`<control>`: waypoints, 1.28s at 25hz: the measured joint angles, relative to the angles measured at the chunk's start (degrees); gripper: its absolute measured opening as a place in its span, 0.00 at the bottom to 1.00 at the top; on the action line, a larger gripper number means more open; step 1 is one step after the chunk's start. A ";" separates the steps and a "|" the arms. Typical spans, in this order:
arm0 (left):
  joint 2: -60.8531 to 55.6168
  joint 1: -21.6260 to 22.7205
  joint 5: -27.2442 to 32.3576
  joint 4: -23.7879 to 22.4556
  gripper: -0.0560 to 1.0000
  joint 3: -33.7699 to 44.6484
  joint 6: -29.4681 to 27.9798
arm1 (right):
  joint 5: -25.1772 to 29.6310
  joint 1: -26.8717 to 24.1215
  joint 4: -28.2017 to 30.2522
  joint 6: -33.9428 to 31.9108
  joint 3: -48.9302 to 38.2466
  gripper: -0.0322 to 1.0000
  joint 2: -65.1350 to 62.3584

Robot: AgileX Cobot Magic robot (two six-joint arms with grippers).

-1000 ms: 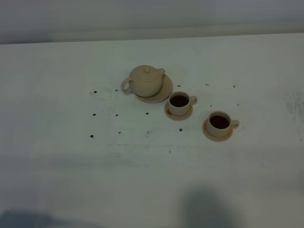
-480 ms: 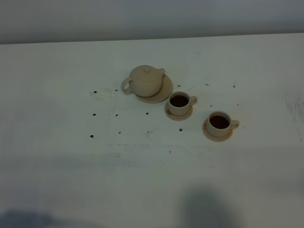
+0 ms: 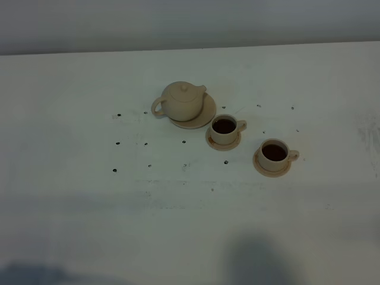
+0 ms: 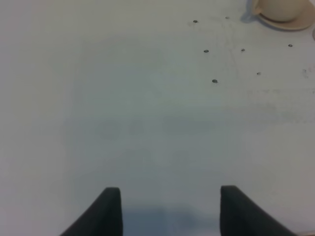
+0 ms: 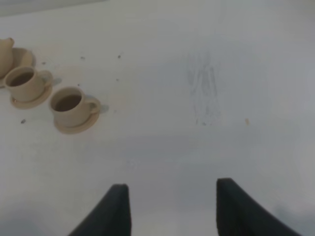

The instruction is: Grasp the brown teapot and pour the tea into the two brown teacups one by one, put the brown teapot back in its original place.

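You see teapot (image 3: 181, 101) on saucer (image 3: 205, 116); filled cups (image 3: 224, 128) (image 3: 274, 153) at 4 o'clock. Left gripper (image 4: 166, 209) and right gripper (image 5: 170, 206): both spread, empty.

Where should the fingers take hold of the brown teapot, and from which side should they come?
Probably at the loop handle of the brown teapot. It juts out toward the left of the high view, opposite the spout and away from the two teacups. Coming from the left side looks best; the round body seems too wide.
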State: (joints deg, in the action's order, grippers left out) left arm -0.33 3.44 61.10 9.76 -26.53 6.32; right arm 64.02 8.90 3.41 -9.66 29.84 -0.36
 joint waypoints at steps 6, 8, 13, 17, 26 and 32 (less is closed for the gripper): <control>0.00 0.00 0.00 0.00 0.45 0.00 0.05 | 0.00 0.00 0.00 0.00 0.00 0.43 0.00; 0.00 0.00 0.00 0.00 0.45 0.00 0.05 | 0.00 0.00 0.00 0.00 0.00 0.43 0.00; 0.00 0.00 0.00 0.00 0.45 0.00 -0.11 | 0.00 -0.01 0.00 0.00 0.00 0.43 0.00; 0.00 0.00 0.00 0.07 0.45 0.00 -0.11 | 0.00 -0.87 -0.07 0.05 0.00 0.43 0.79; 0.00 0.00 0.00 0.12 0.45 0.00 -0.01 | 0.00 -2.82 -0.07 0.00 0.00 0.43 1.05; 0.00 0.00 0.00 0.12 0.45 0.00 -0.01 | 0.00 -2.82 -0.07 0.00 0.00 0.43 1.05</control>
State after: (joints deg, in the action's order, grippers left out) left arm -0.33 3.44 61.10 9.88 -26.53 6.31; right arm 64.02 6.08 3.33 -9.66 29.84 0.68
